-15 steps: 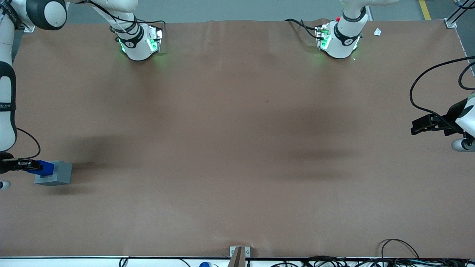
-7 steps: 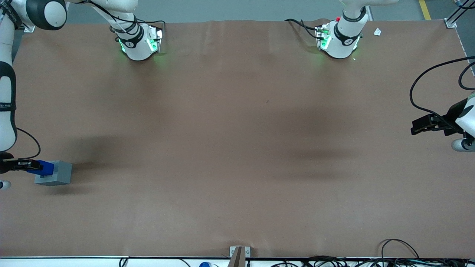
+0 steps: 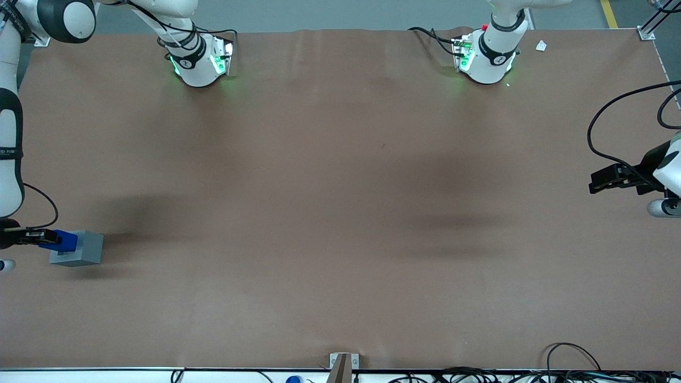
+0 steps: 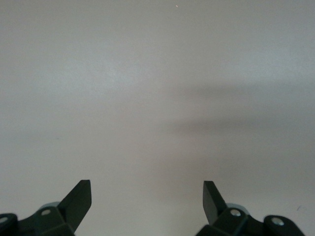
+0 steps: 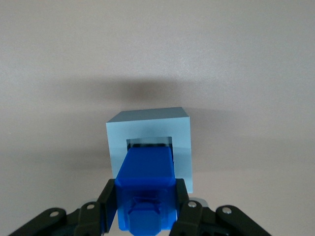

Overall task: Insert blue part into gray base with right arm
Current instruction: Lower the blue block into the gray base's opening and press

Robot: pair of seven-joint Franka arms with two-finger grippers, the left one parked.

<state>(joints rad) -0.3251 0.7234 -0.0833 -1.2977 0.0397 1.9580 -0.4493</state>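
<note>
At the working arm's end of the table, the gripper [image 5: 146, 209] is clamping the blue part [image 5: 146, 189] directly above the gray base [image 5: 149, 147], aligning the part's long axis with the square recess [image 5: 149, 143] beneath it.

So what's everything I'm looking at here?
Blue part: one, bright blue, held in the gripper, its tip at the square recess of the gray base.
Gray base: one, light gray, on the table at the working arm's end.
Table: one, brown-covered.
Paper scrap: one, white, at the parked arm's end, farther from the front camera.
Cables: several, black, along the table's near edge.
Right arm: one, white with black bands.
Gripper: one, black, shut on the blue part above the base.
</note>
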